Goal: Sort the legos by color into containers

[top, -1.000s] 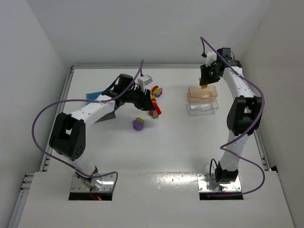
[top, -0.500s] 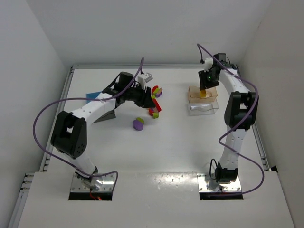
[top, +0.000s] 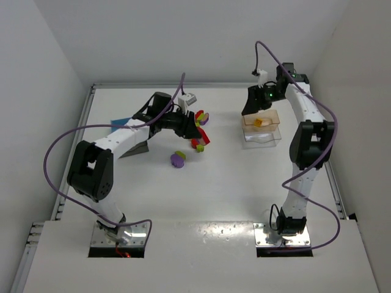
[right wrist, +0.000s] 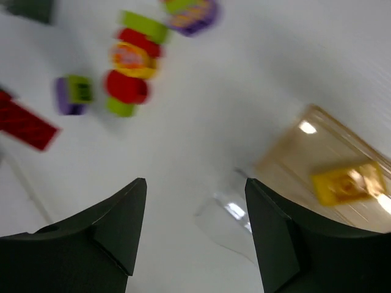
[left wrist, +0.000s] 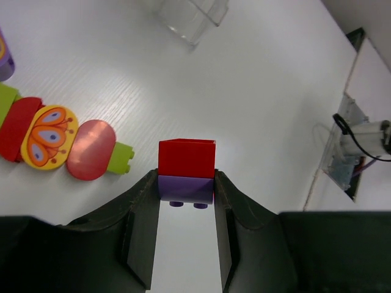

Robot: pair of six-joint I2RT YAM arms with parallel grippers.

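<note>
Blue-edged dark grey tub (top: 138, 149) sits at the far left of the table (top: 232, 183), partly hidden under the left arm. To its right, the left gripper (left wrist: 186, 180) pinches a small stack between its fingers (left wrist: 142, 213), a red block (left wrist: 186, 157) joined to a purple block (left wrist: 186, 188); from above, this gripper (top: 194, 126) sits in among the loose legos near the table's middle. Just beside it in the left wrist view lies a row of pieces touching one another: a red one, a yellow butterfly block (left wrist: 49, 137) and a pinkish-red oval (left wrist: 91, 149) on a lime green block (left wrist: 124, 155). Nearer the arm bases, apart from that cluster, rests a purple and green piece (top: 178, 159). Well to the right stands the tan tub (top: 263, 139), with one yellow block (top: 258, 122) lying inside it; the right wrist view shows that block (right wrist: 348, 182) on the tub's floor. The right gripper (top: 251, 105) hangs over the tub's left far corner, its fingers (right wrist: 122, 226) spread wide with nothing between them.
</note>
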